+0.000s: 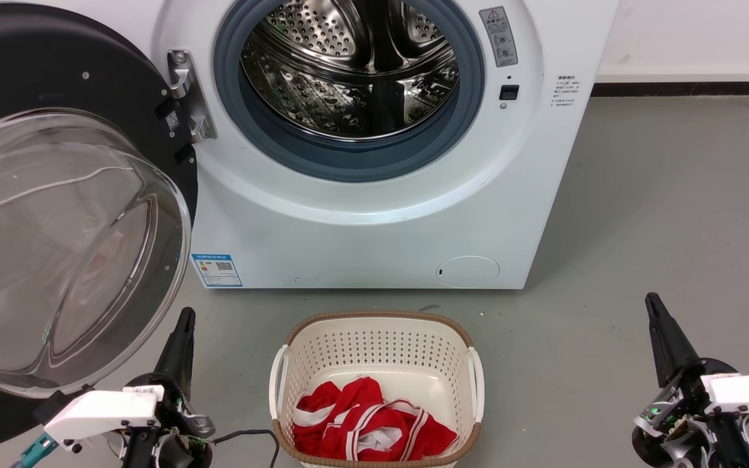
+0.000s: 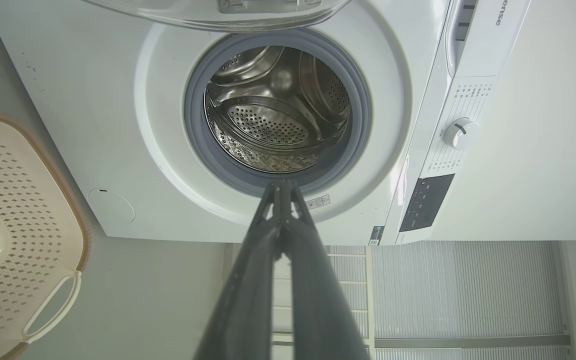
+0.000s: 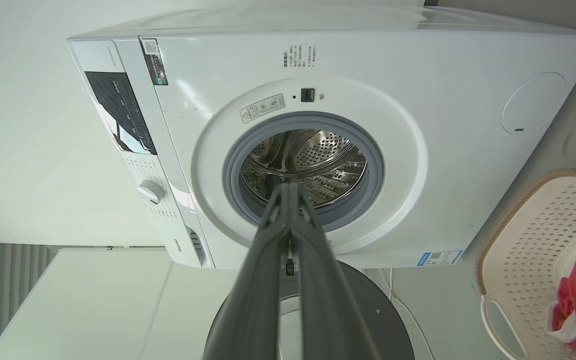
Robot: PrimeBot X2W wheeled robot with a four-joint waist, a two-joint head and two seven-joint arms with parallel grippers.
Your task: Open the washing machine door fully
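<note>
The washing machine [image 1: 374, 227] is a white front-loader with its steel drum [image 1: 348, 71] exposed. The washing machine door [image 1: 56, 247], glossy black with a bulging clear glass bowl, stands swung out wide on its metal hinge [image 1: 186, 97] at the machine's left. My left gripper [image 1: 184, 318] is shut and empty, low beside the door's lower edge, apart from it. At the lower right my right gripper [image 1: 651, 302] hangs shut over the floor, holding nothing. The left wrist view shows the shut left gripper [image 2: 282, 185] aimed at the drum opening [image 2: 278, 110]. In the right wrist view the right gripper [image 3: 290, 187] is also closed, with the door [image 3: 368, 305] behind it.
A cream perforated basket [image 1: 374, 338] holding red-and-white cloth [image 1: 368, 422] stands on the grey floor right in front of the machine, between my arms. Bare floor [image 1: 660, 214] stretches to the machine's right. A white wall with a dark skirting [image 1: 686, 88] runs behind.
</note>
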